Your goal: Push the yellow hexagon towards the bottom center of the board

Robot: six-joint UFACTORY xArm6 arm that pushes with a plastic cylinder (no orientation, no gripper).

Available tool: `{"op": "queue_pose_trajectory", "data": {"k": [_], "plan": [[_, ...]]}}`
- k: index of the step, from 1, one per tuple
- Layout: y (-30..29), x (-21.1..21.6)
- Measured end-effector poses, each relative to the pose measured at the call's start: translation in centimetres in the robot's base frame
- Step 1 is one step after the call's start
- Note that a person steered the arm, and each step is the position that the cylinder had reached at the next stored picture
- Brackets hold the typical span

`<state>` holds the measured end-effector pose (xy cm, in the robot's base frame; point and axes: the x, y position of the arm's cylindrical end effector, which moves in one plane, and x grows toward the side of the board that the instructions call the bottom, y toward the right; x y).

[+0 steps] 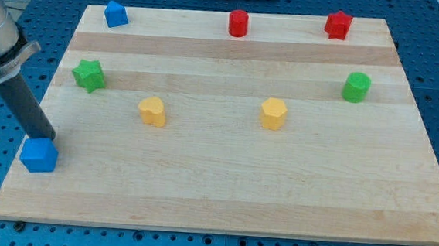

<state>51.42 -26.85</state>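
The yellow hexagon [274, 113] stands right of the board's middle. My tip [43, 136] is far from it, at the board's left edge, right behind the top of a blue cube-like block [39, 156] and touching or almost touching it. The dark rod slants up to the view's left from there. A second yellow block [152, 111], of a rounded heart-like shape, stands left of the middle, between my tip and the hexagon.
A green star [89, 75] stands at the left and a green cylinder [356, 87] at the right. Along the top edge are a blue block [116, 13], a red cylinder [238, 23] and a red star [338, 24]. The wooden board [222, 193] lies on a blue perforated table.
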Motion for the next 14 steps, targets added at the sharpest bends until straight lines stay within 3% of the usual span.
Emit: {"op": "queue_pose_trajectory", "data": {"k": [2, 3, 6, 8, 10, 11, 14], "plan": [[1.0, 1.7], [4.2, 1.1], [22.5, -0.3], [23.3, -6.7], [30.2, -12.5], [34.3, -12.6], [34.6, -7.1]]}}
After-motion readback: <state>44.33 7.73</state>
